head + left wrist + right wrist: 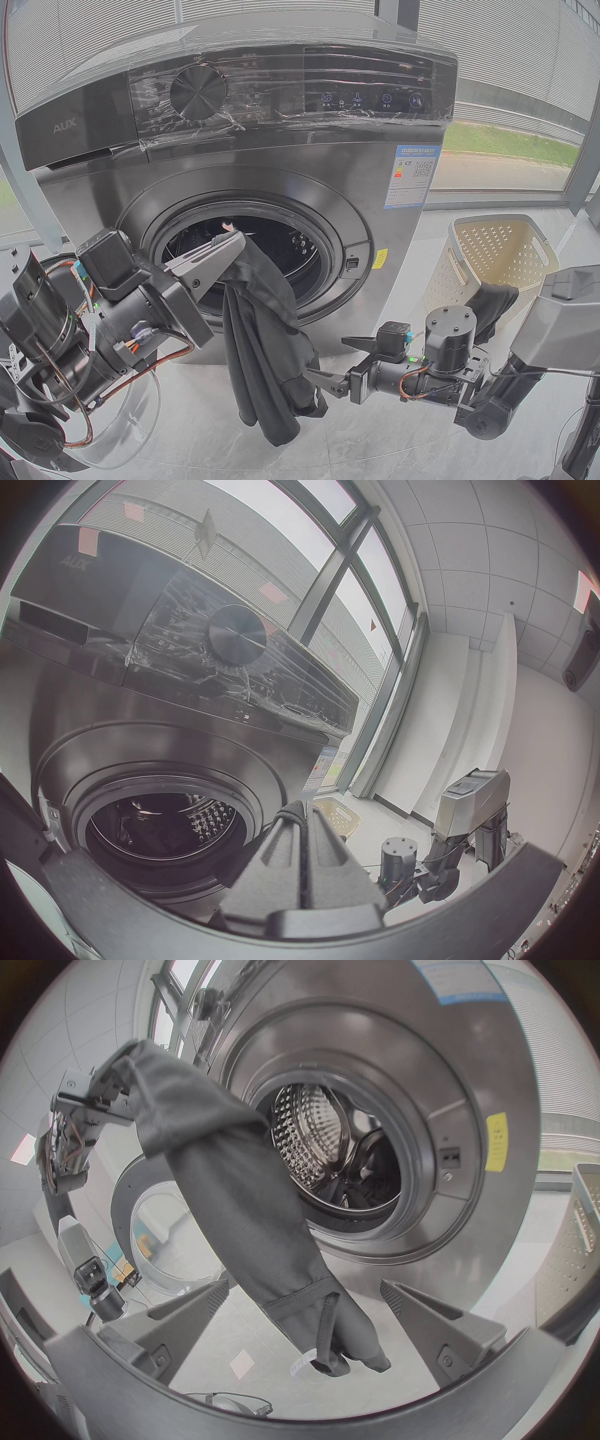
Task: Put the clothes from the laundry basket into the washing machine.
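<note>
Head view: my left gripper [232, 242] pinches a dark garment [265, 350] at frame centre, hanging outside the washing machine [350, 187], right gripper [328, 357] spread beside it, another cloth [492, 305] in the laundry basket [500, 247], right.

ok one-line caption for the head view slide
The left tool holds a dark garment at the open washing machine; the open right tool sits by its hanging end.

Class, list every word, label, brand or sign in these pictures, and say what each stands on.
Drawer front of the washing machine: a short brand mark in pale capitals, not quoted here.
Blue-edged label on its front: print too small to read.
Yellow sticker beside the door opening: unreadable.
Control panel: icon captions too small.
</note>
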Tool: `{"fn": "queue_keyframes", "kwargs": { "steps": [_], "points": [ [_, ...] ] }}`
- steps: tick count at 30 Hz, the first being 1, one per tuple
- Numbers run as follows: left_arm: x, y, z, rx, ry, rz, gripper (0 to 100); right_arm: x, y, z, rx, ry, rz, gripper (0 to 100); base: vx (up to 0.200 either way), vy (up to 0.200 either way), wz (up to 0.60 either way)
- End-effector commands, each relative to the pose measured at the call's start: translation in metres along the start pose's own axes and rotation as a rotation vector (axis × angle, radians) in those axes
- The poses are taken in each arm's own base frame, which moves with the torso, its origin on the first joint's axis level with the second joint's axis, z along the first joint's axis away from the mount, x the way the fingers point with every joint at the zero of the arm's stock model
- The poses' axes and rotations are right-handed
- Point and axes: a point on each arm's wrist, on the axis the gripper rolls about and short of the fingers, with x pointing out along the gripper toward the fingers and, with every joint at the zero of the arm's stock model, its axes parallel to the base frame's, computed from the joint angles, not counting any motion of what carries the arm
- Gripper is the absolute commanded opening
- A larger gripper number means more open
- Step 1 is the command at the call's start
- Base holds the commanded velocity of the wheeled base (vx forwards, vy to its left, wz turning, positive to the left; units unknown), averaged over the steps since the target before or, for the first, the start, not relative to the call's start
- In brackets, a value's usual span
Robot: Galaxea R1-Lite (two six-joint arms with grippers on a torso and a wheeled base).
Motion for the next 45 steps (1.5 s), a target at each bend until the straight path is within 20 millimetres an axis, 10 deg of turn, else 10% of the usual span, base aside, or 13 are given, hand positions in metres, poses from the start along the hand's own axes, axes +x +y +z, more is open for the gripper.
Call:
{"fn": "queue_keyframes", "kwargs": {
  "steps": [1, 18, 19, 30, 45],
  "points": [
    [-0.001, 0.0, 0.0, -0.002, -0.002, -0.003, 0, 0.018, -0.003, -0.018, 0.004, 0.042, 0.014, 100, 0.0, 0.0, 0.0],
    [-0.004, -0.003, 0.002, -0.008, -0.006, -0.013, 0, 0.082, -0.016, -0.024, -0.028, -0.094, 0.064, 100, 0.0, 0.0, 0.0],
    [-0.004, -0.003, 0.001, -0.008, -0.004, -0.013, 0, 0.083, -0.017, -0.024, -0.028, -0.096, 0.064, 0, 0.0, 0.0, 0.0],
    [-0.002, 0.001, -0.001, -0.007, 0.006, -0.003, 0, 0.081, -0.019, -0.021, -0.033, -0.127, 0.06, 0, 0.0, 0.0, 0.0],
    [-0.01, 0.025, -0.006, 0.014, 0.024, 0.116, 0, -0.018, -0.009, 0.035, -0.085, -0.2, -0.006, 0, 0.0, 0.0, 0.0]
  ]
}}
